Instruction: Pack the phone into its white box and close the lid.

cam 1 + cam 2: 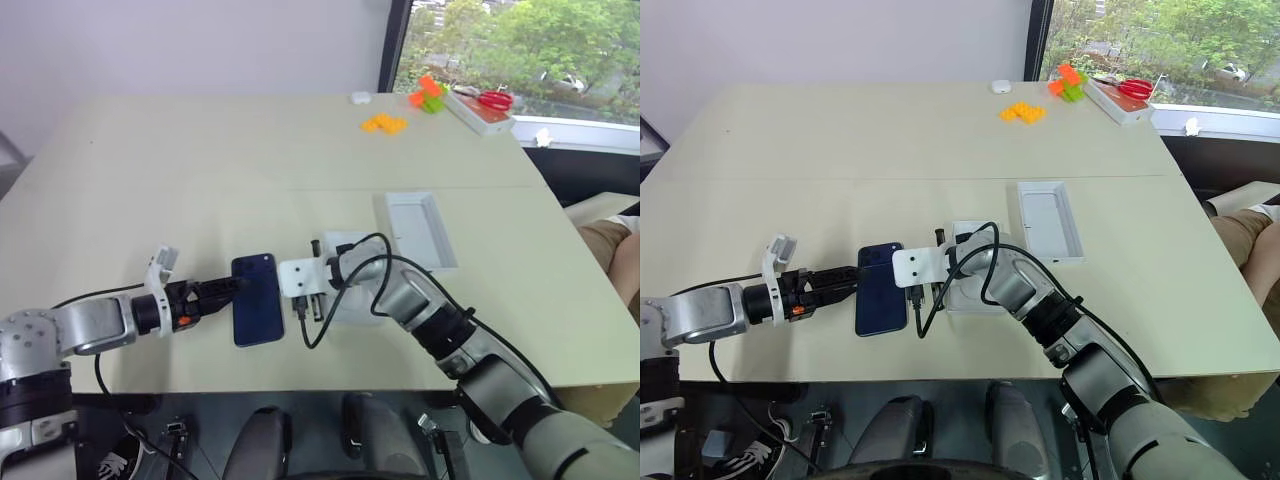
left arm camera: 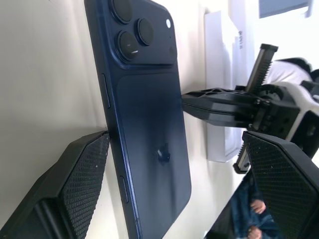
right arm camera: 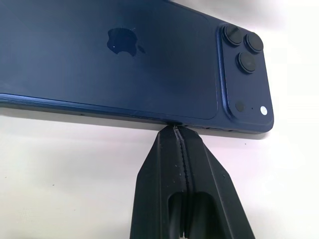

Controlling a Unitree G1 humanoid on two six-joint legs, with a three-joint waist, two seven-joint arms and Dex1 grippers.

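The phone (image 1: 257, 299) lies flat on the bench (image 1: 200, 180), back side up, near the front edge, with its camera bump at the far end. The left pincer (image 1: 232, 288) comes from the left and stands wide open around the phone's left long edge; in the left wrist view one finger (image 2: 75, 184) is just beside this edge, and the other finger (image 2: 284, 174) is above the phone's back, well apart from the first. The right pincer (image 3: 175, 130) comes from the right with its two fingers pressed together, holding nothing. In the right wrist view its tip touches the phone's right long edge, close to the camera end. Just behind the right pincer, a white box (image 1: 352, 300) sits on the bench, partly hidden by the wrist and its black cable (image 1: 318, 325), so I cannot tell whether it is the box or the insert. A little farther and to the right, the lid (image 1: 415, 230) lies with its open white inside up, apart from the phone. At the far side of the bench there are orange blocks (image 1: 384, 124), an orange and green block (image 1: 428, 93), a small white object (image 1: 360, 98), and a flat white box (image 1: 478, 112) with red scissors (image 1: 493, 99) on it. At the right edge, a part of a person (image 1: 612, 245) is visible.
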